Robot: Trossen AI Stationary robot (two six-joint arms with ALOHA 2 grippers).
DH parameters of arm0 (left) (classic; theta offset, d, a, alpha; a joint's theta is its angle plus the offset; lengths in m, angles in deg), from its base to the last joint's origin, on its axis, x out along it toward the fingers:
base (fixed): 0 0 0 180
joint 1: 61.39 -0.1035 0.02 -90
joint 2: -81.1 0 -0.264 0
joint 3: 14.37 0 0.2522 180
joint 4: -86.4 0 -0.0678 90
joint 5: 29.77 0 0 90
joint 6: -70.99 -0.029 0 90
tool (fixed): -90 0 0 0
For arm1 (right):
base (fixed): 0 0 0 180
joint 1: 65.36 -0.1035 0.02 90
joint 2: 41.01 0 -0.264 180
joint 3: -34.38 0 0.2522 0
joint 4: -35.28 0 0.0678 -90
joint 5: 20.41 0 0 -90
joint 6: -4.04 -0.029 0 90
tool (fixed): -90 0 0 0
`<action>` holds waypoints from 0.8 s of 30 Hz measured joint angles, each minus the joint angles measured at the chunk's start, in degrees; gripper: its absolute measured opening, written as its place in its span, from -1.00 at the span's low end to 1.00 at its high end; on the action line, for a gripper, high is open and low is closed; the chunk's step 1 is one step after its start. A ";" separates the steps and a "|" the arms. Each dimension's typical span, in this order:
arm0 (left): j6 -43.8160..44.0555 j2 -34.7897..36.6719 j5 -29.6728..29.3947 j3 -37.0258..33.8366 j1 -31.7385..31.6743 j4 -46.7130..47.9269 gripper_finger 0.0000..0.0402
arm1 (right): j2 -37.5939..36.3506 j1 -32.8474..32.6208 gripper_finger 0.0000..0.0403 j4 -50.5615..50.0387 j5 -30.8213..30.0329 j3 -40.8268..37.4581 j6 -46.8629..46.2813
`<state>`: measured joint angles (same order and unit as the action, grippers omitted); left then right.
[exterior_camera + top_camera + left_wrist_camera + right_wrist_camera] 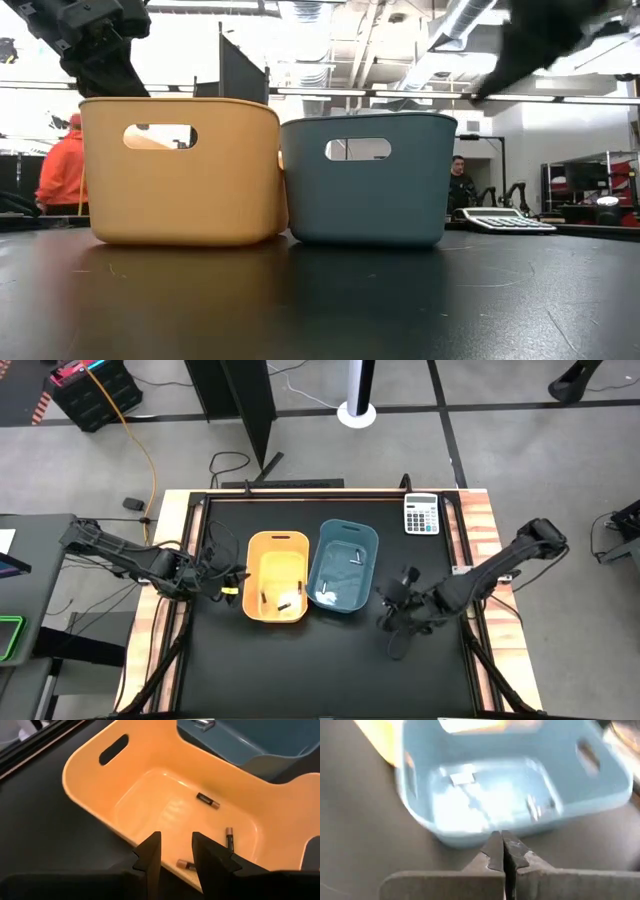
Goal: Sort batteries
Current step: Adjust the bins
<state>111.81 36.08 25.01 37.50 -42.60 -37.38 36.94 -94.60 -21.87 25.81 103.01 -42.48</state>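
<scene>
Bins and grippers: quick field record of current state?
orange bin: left of the blue one, walls touching in the low view
dark batteries: three, on the orange bin's floor
blue bin: holds pale batteries
left gripper: open, empty, at the orange bin's outer rim
right gripper: shut, empty, on the table side of the blue bin
calculator: far right corner of the table, untouched
loose batteries on table: none visible

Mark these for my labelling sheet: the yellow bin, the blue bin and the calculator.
yellow bin (pixel 254 544): high view, on its bare far rim.
blue bin (pixel 372 542): high view, on its far right rim corner.
calculator (pixel 421 516): high view, on the middle of its keypad.
</scene>
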 joint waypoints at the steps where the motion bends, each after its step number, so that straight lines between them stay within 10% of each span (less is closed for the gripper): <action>1: -0.76 -0.03 0.00 0.00 0.00 -0.38 -0.48 | -0.25 0.53 -0.98 1.42 0.05 1.29 3.37; 15: -2.87 -0.01 -0.15 0.02 0.00 -3.05 -0.48 | 11.39 19.61 -0.98 9.16 29.70 17.28 34.03; 24: -3.32 0.01 0.04 0.02 0.00 -3.00 -0.48 | 24.27 20.61 -0.98 2.88 34.07 26.21 38.75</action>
<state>108.49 36.09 25.05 37.52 -42.60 -40.38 61.21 -73.98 -18.99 59.88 129.21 -3.73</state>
